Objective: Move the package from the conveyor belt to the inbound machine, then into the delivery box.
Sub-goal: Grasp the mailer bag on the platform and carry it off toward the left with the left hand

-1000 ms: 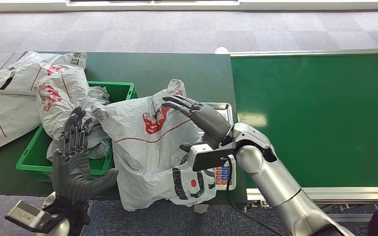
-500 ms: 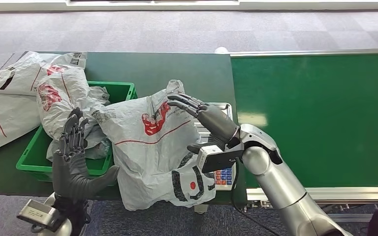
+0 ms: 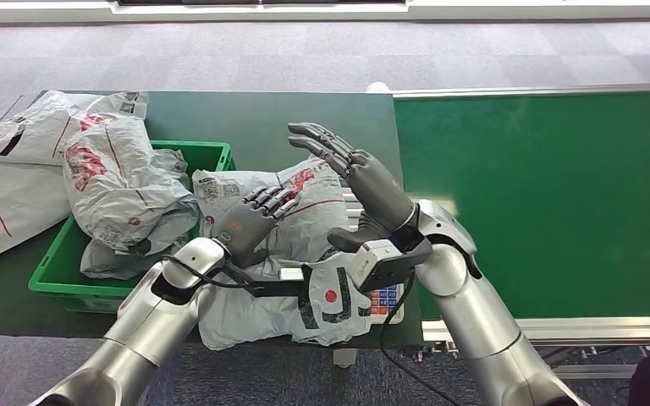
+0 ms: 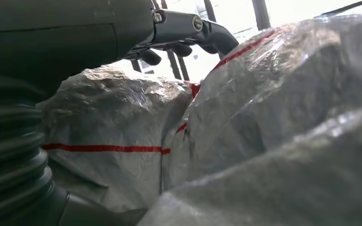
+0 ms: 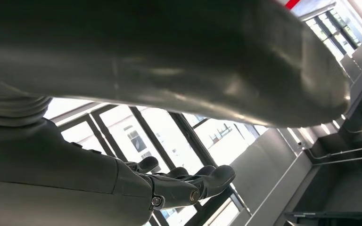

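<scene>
The package (image 3: 288,254), a crumpled grey plastic bag with red print, lies across the inbound machine (image 3: 387,300), a small scale with a coloured keypad, and reaches toward the green delivery box (image 3: 55,275). My left hand (image 3: 254,222) rests flat on top of the package with its fingers stretched out, gripping nothing. In the left wrist view the left hand's fingers (image 4: 184,40) reach over the bag's folds (image 4: 264,117). My right hand (image 3: 355,173) hovers just above the package's far right side, fingers spread and holding nothing. Its fingers (image 5: 184,183) stand apart against windows in the right wrist view.
Another grey bag (image 3: 114,190) fills the delivery box, and more bags (image 3: 8,178) lie on the dark table to its left. The green conveyor belt (image 3: 542,203) runs on the right, framed by a metal rail (image 3: 550,328).
My left arm swung down from in front of the box and laid its hand on the package. The right hand lifted off the bag. The package now lies flatter and lower.
</scene>
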